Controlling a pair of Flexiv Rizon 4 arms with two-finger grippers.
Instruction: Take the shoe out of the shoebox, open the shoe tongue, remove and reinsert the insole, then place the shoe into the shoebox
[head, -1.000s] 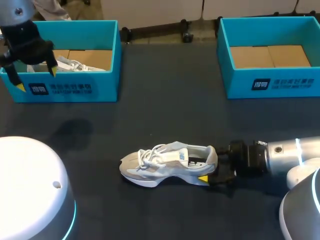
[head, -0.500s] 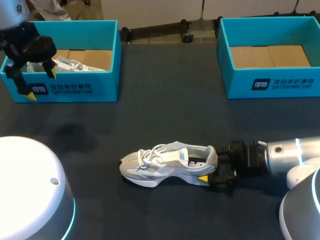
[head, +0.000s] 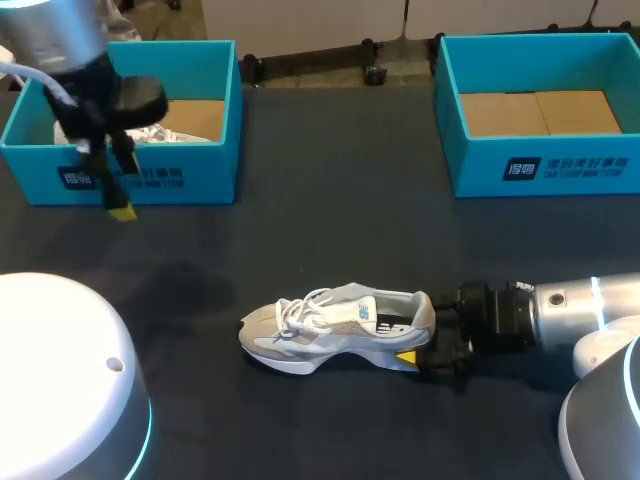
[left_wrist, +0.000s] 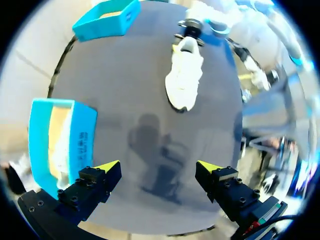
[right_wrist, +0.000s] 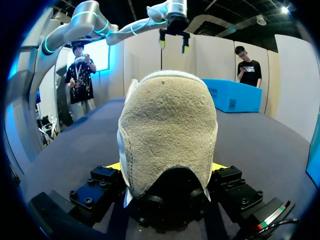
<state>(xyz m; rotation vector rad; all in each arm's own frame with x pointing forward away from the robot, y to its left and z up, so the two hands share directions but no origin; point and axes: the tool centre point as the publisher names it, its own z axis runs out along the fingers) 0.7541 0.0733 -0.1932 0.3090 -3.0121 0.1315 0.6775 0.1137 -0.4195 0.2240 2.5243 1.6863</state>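
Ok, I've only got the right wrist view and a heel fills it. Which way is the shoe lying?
Observer: In the head view the shoe stands on its sole on the table, toe toward the robot's left, heel clamped in the right pincer.
Operator: Is the left pincer carrying anything?
Observer: No. Its own wrist view shows the left pincer open, with nothing in it, above bare table.
Operator: And the boxes?
Observer: The left shoebox holds something white, seemingly a second shoe. The right shoebox shows only its cardboard floor.
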